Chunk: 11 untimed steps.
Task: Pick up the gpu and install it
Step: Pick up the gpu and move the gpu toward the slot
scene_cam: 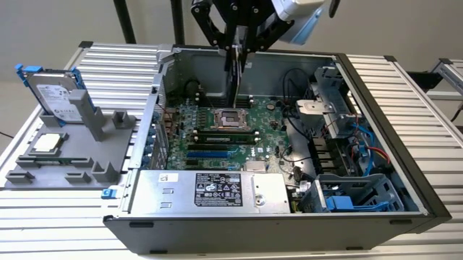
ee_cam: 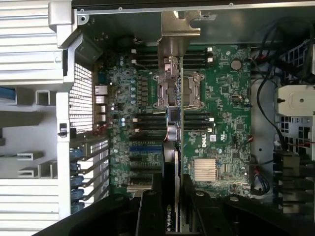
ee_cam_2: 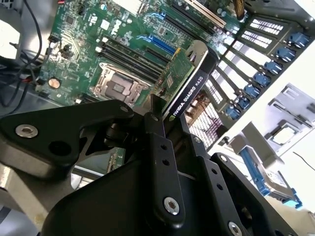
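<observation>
Above motherboard [ee_cam: 221, 98] inside case [scene_cam: 217, 230]: one gpu [ee_cam_2: 183, 78], green face, black face, silver end bracket, pinched tight in one claw [ee_cam_2: 167, 118].

Matt black hand [ee_cam_2: 162, 115], smooth black-and-green gpu [ee_cam_2: 184, 81], ribbed bare-metal table [scene_cam: 405, 92].

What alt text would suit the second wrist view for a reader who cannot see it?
The black gripper holds the gpu, a thin card green on one face and black on the other, over the green motherboard inside an open computer case. An empty processor socket shows on the board near the card.
</observation>
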{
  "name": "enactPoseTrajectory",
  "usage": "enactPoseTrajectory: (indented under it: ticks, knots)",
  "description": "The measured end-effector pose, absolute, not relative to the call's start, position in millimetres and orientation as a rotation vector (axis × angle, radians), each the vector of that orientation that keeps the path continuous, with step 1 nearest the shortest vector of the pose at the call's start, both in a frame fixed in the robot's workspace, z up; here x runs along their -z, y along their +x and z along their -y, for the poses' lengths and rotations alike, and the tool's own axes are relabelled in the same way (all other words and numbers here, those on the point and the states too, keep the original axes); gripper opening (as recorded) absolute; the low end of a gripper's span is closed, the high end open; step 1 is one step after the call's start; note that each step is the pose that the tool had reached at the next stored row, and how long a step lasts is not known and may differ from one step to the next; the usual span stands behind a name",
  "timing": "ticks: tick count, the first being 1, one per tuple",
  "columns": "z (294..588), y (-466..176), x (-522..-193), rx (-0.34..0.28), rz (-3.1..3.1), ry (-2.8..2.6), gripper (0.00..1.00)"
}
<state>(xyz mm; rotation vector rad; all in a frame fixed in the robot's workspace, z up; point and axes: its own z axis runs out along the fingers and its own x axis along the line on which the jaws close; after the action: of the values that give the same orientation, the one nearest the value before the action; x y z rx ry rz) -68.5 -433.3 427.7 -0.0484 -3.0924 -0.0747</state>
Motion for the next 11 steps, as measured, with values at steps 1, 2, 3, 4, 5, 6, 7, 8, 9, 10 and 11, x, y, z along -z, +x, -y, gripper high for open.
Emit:
enactPoseTrajectory:
  ticks: [1,2,3,4,5,6,7,8,9,10,11]
  knots:
    - [433.3,-67.0,-427.7,0.075,3.092,-0.047,0.00]
    - [433.3,-65.6,-427.7,0.075,3.092,-0.046,0.00]
    - [433.3,-64.3,-427.7,0.075,3.092,-0.046,0.00]
    - [433.3,-62.8,-427.7,0.075,3.092,-0.045,0.00]
    - [433.3,-61.4,-427.7,0.075,3.092,-0.044,0.00]
    - [433.3,-60.0,-427.7,0.075,3.092,-0.043,0.00]
    - [433.3,-58.5,-427.7,0.075,3.092,-0.043,0.00]
    - [433.3,-57.1,-427.7,0.075,3.092,-0.042,0.00]
    - [433.3,-55.6,-427.7,0.075,3.092,-0.041,0.00]
    - [433.3,-54.3,-427.7,0.075,3.092,-0.041,0.00]
    - [433.3,-53.1,-427.7,0.075,3.092,-0.040,0.00]
